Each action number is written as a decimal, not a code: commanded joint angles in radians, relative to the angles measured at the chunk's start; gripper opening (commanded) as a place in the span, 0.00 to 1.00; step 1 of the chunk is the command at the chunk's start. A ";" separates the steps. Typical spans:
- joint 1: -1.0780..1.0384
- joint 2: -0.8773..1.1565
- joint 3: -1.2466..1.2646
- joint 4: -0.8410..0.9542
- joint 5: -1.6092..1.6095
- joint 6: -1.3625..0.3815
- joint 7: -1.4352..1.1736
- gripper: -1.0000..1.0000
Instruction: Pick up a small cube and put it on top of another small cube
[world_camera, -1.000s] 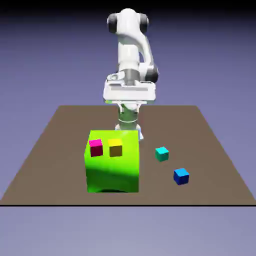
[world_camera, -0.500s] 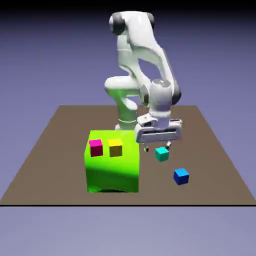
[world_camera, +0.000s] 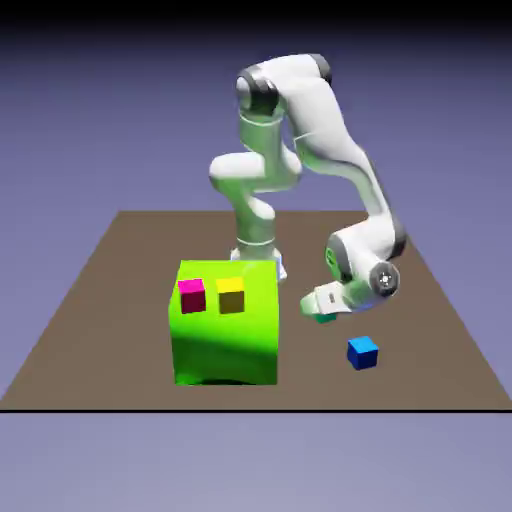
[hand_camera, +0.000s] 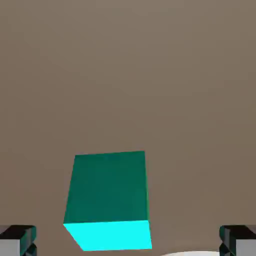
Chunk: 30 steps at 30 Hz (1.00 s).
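The small teal cube (hand_camera: 107, 197) lies on the brown table and fills the lower middle of the hand view. It sits between my two grey fingertips (hand_camera: 17, 241), with a wide gap on each side. My gripper (hand_camera: 128, 241) is open and holds nothing. In the exterior view the gripper (world_camera: 322, 308) hangs low over the teal cube (world_camera: 325, 319), whose edge peeks out under the hand. The small bright blue cube (world_camera: 362, 352) rests on the table, nearer the front edge and slightly toward the exterior view's right of the gripper.
A big green block (world_camera: 226, 335) stands at the exterior view's left of the gripper. A magenta cube (world_camera: 191, 295) and a yellow cube (world_camera: 231, 295) sit on top of it. The arm's base (world_camera: 258, 262) rises behind the block.
The arm has swung from above the green block toward the exterior view's right and come down over the teal cube. The gripper has opened wider. No cube has moved.
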 joint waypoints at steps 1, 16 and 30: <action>0.000 0.000 0.000 0.000 0.000 0.000 0.000 0.50; -0.082 0.119 0.105 0.183 -0.074 -0.116 0.069 0.00; -0.309 0.447 0.395 0.690 -0.281 -0.438 0.260 0.00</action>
